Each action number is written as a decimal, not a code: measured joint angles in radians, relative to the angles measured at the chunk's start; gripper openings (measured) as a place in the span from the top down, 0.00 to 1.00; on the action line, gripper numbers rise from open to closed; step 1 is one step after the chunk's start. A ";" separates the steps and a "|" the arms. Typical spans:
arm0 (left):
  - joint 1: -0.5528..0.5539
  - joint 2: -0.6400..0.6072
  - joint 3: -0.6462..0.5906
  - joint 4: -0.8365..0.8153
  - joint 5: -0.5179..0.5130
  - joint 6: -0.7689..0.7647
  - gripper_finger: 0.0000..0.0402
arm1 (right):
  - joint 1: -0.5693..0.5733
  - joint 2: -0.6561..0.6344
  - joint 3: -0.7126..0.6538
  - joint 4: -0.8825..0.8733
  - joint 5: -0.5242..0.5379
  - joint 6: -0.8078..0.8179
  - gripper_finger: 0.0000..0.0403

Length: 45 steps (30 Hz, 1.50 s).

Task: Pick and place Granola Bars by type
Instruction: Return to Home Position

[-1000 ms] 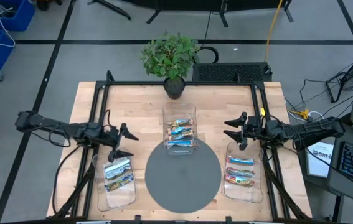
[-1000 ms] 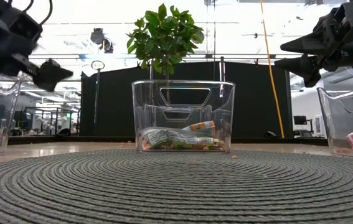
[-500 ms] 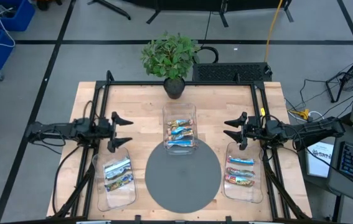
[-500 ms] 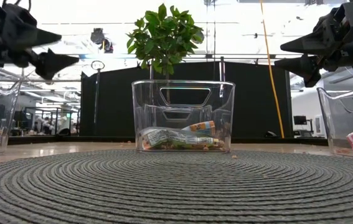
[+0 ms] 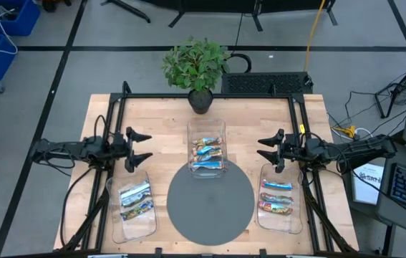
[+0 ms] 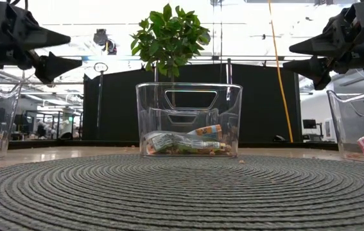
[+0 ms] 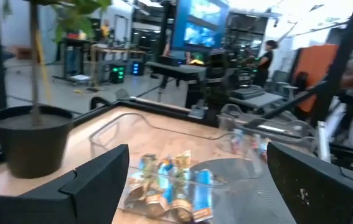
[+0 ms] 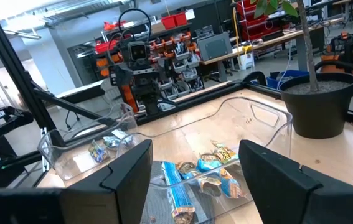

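Note:
Granola bars lie in three clear trays. Blue and gold-brown bars (image 5: 207, 152) fill the centre tray (image 5: 207, 129). Silver-white bars (image 5: 136, 200) lie in the left tray (image 5: 117, 222), and blue and red bars (image 5: 277, 196) in the right tray (image 5: 297, 215). My left gripper (image 5: 145, 147) hovers open and level above the table, beyond the left tray's far end, pointing at the centre tray. My right gripper (image 5: 262, 149) hovers open and level on the other side, facing it. Nothing is between either pair of fingers (image 7: 101, 180) (image 8: 126, 168).
A round grey woven mat (image 5: 210, 202) lies at the near middle of the wooden table (image 5: 160, 118). A potted plant (image 5: 197, 68) stands at the far edge. Black frame rails (image 5: 113, 122) run along both sides of the table. People show far off in the room.
My left gripper has risen from over the left tray's far end, gone toward the table's far edge and tipped up from slanting downward to level, still open. It has kept moving slightly for the last half second. The bars have not moved.

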<state>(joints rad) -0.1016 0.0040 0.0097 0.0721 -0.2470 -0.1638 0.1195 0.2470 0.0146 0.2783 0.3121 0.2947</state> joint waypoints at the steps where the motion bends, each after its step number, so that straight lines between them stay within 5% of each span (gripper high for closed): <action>1: -0.001 0.000 0.001 -0.014 -0.010 -0.003 0.06 | 0.000 0.000 0.000 0.000 0.000 0.000 0.42; 45: -0.006 0.004 0.000 0.017 0.010 0.003 0.05 | 0.000 0.000 0.000 0.000 0.000 0.000 0.42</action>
<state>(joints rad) -0.1074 0.0081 0.0097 0.0895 -0.2371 -0.1612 0.1196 0.2470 0.0147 0.2783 0.3119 0.2947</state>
